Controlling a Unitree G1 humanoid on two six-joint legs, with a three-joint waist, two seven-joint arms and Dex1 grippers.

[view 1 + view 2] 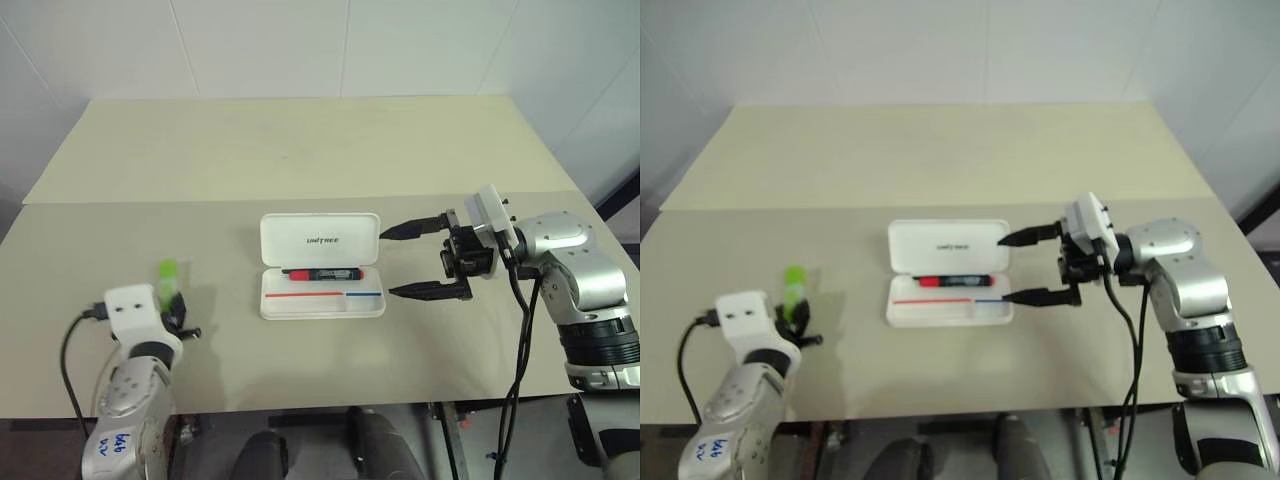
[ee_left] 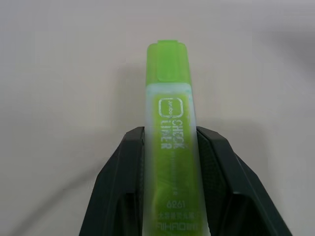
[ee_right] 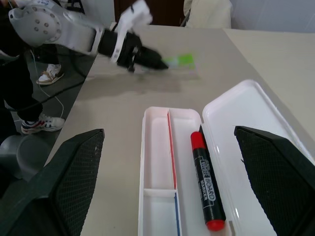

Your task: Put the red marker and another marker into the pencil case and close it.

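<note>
Pale beige worktop, two boards butted along a seam running side to side, white panelled wall behind, dark floor below the near edge. In the right wrist view, a grey floor off the worktop's edge and a person's sneakered feet standing there.

Over on the left: left claw clamped onto the green highlighter, black fingers pressed against both sides of the barrel, cap end sticking out ahead. Stubby translucent body, bright green cap, white print down the side. Lifted clear of the worktop, well to the left of the case, a soft shadow beneath it.

Centre: pencil case lying open, flat white plastic with rounded corners, lid folded back flat with small lettering on it. Inside the tray, a red-and-blue line across the base and a small divider. Red marker lying lengthwise in the tray along the hinge side, black barrel with a label, red at both ends.

On the right: right claw spread wide, gripping nothing, fingers pointing at the case's right end, tips just beside it, not touching.
</note>
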